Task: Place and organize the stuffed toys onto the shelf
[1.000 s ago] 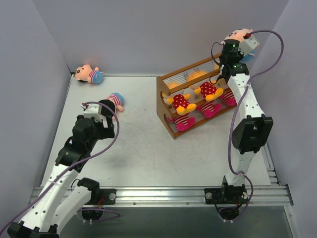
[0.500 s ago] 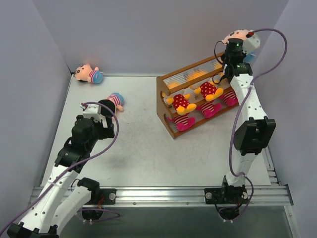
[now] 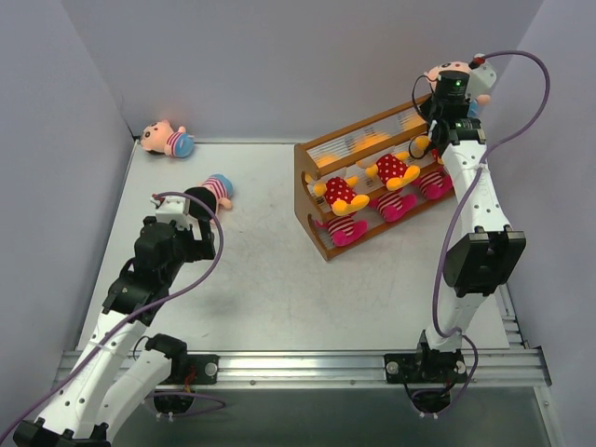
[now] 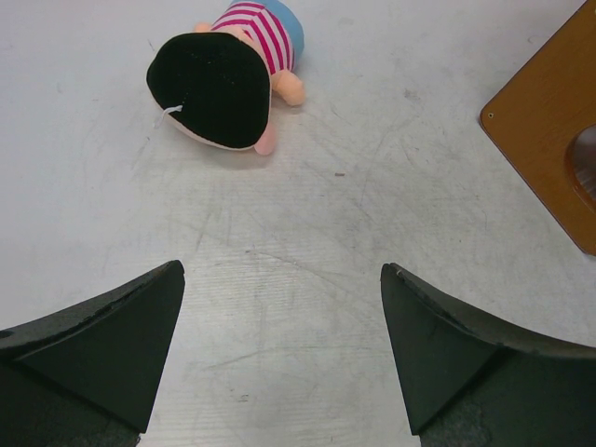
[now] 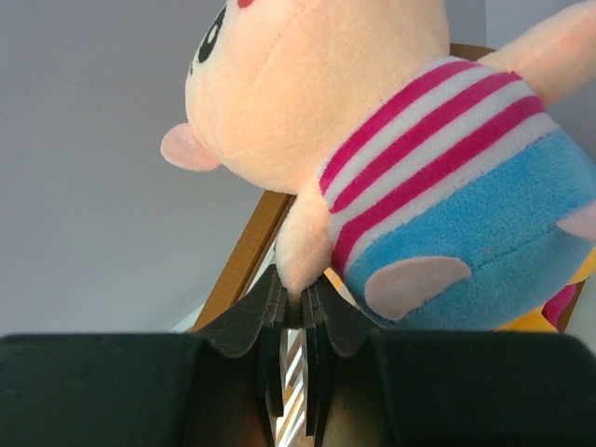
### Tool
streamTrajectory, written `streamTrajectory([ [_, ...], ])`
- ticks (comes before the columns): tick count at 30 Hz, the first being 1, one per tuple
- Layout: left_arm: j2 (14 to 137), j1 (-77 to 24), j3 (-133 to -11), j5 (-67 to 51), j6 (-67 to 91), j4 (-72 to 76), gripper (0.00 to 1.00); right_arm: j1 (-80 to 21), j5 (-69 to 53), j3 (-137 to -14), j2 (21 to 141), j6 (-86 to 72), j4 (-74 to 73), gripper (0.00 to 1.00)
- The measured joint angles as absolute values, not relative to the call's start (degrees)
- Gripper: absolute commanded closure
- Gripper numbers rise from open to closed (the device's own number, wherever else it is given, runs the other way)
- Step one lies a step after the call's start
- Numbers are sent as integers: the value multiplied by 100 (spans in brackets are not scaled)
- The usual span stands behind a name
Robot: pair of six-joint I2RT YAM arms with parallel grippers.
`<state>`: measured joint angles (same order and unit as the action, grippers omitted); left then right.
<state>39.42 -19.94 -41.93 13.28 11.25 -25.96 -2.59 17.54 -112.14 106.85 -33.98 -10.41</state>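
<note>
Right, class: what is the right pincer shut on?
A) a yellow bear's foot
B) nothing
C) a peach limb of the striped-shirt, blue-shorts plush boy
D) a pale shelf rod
C: right wrist view shows the right pincer pinching a peach limb of the plush boy.

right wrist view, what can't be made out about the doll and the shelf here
- Striped doll: the top of its head and one arm are cut off by the frame edges in the right wrist view.
- Shelf: only some wood and pale rods show; the doll and right tool hide the tiers.
- Top view: the right arm covers the tool's grip; the yellow shapes under the top rods are too small to identify.
</note>
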Motion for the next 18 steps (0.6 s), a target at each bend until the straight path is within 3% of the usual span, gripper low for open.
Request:
streamTrajectory([
  [18, 3942, -1994, -4193, 1328, 1125, -2596, 5, -113, 1022, -11059, 10569, -2770, -1269, 100],
])
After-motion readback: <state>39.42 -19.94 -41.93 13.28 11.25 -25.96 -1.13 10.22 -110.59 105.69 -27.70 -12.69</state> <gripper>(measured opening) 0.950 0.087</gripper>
